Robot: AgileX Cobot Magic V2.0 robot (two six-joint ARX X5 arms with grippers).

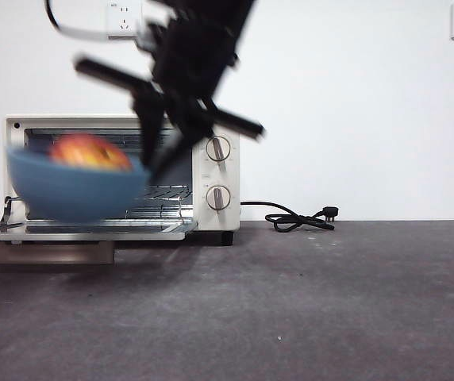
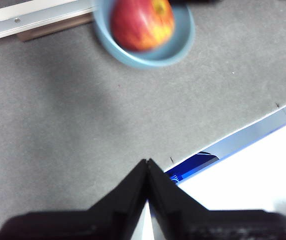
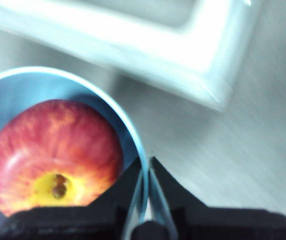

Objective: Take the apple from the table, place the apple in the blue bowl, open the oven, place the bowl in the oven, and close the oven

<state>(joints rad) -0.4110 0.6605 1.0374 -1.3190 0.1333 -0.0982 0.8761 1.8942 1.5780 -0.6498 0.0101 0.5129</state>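
1. So the right end effector (image 3: pixel 145 172) is pinching the rim of the bowl (image 1: pixel 76 190), one jaw inside the wall and one outside, pressed tight on it.
2. The bowl is up off the desk (image 1: pixel 290 302), hanging in front of the oven (image 1: pixel 124 175), about level with the open cavity. It looks blurry in the front view.
3. The apple (image 1: pixel 90 152) sits inside the bowl, red with yellow streaks, poking up over the rim. In the right wrist view it fills most of the bowl, with its yellow end facing the camera.
4. The oven door (image 1: pixel 84 229) is flipped down flat in front of the oven, and the wire rack (image 1: pixel 159 194) shows inside, behind the bowl.
5. The two knobs (image 1: pixel 218 148) are on the oven's panel, just beside the arm coming down from above.
6. The cord (image 1: pixel 294 218) lies on the desk beside the oven, on the knob side, with its plug at the far end.
7. The left end effector (image 2: pixel 148 162) is well away from the oven, over the desk near its edge, jaws pressed together on nothing. Its camera sees the bowl and apple from above.
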